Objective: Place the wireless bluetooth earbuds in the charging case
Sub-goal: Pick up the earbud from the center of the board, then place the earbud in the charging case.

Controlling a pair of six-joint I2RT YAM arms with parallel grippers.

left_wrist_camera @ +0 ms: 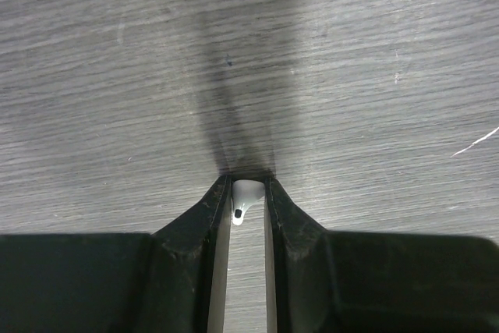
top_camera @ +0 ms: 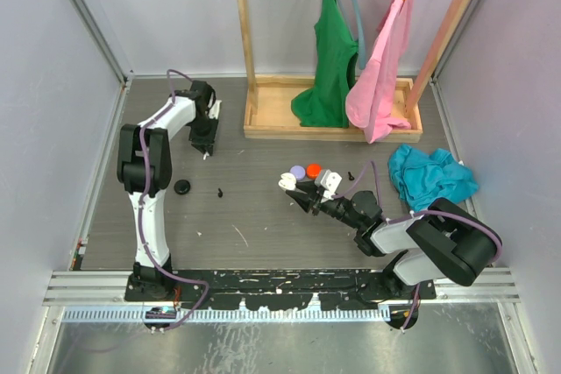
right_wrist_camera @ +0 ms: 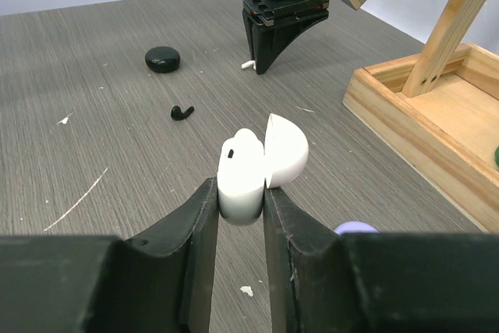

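Left hand pinched a white earbud at the far-left of the desk; open case sat in the right hand, well apart.
Left hand (left_wrist_camera: pixel 248 182) was almost closed, tips down on the desk (left_wrist_camera: pixel 109 76), squeezing the white earbud (left_wrist_camera: pixel 245 195) from both sides, with the stem running back along the finger gap toward the wrist. From there the charging case (right_wrist_camera: pixel 240 173) lay well off toward the robot's right and nearer the bases. It was clamped upright in the nearly closed right hand (right_wrist_camera: pixel 241 191), lid (right_wrist_camera: pixel 287 150) hinged open to one side and opening facing up. Likely next move: left arm lifts the bud and carries it across to the case. A black earbud (right_wrist_camera: pixel 182 111) lay loose between the hands, nearer the left.
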